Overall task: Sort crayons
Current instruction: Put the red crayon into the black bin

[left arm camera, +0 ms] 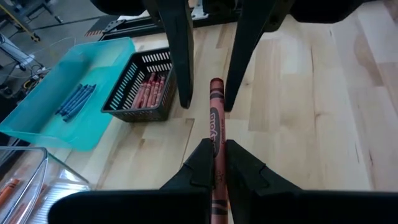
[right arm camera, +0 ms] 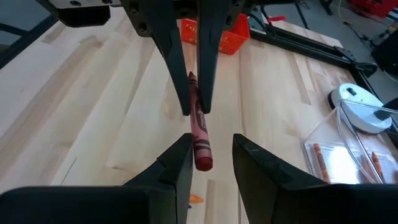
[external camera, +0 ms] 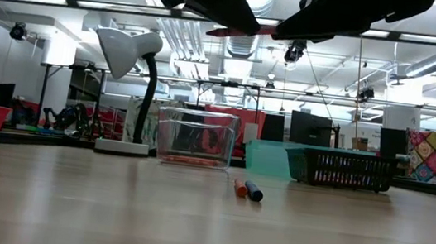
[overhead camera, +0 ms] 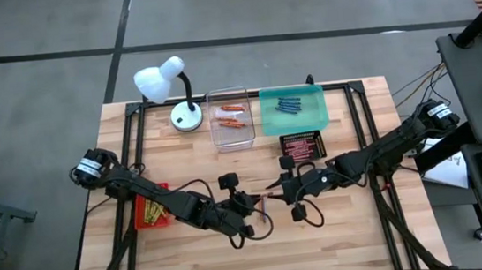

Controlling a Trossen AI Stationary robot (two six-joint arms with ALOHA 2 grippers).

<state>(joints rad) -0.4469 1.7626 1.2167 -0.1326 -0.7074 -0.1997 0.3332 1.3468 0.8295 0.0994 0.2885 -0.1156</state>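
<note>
The left gripper had its jaws clamped on a red crayon up over the middle of the bench. The crayon's free end poked right between the right gripper's jaws, which stood apart and weren't pinching it.

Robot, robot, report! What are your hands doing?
Left tool shut on red crayon, mid-air. Right tool open around its far end. Nothing in the way.

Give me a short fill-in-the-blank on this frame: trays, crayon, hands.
1. The left hand is shut on a ____ crayon.
2. The right hand is ____, its fingers either side of that crayon.
3. The teal tray holds ____ crayons.
4. The clear tray holds ____ crayons.

Missing: red; open; blue; orange
</note>
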